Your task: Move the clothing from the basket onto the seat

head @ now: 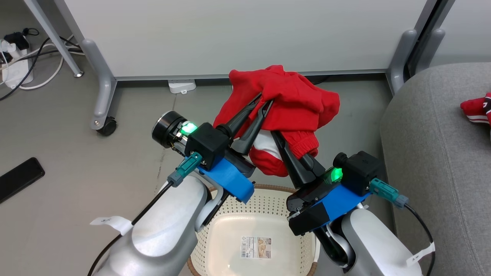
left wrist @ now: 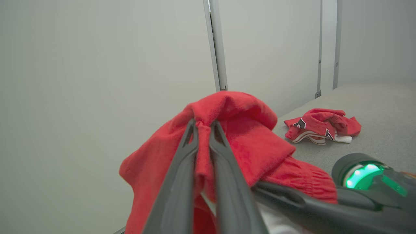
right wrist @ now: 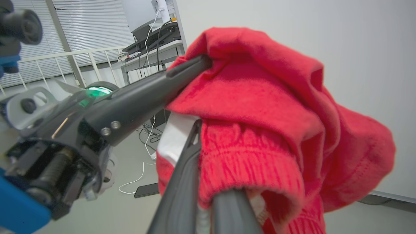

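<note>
A red garment (head: 291, 99) with a ribbed cuff hangs in the air above the cream basket (head: 268, 188), whose base bears only a label sticker. My left gripper (head: 264, 102) is shut on a fold of it, the pinch plain in the left wrist view (left wrist: 203, 126). My right gripper (head: 282, 147) reaches in from below, jaws close together on the fabric and one finger inside the cuff (right wrist: 247, 169), the other beside it. The grey seat (head: 433, 153) lies to the right, and a second red garment (left wrist: 321, 125) with white and black trim rests on it.
A pale partition panel (head: 238, 34) on castor legs (head: 103, 115) stands close behind the lifted garment. A black phone (head: 19, 178) lies on the floor at the left, and cables with a power strip (head: 15, 57) sit at the far left.
</note>
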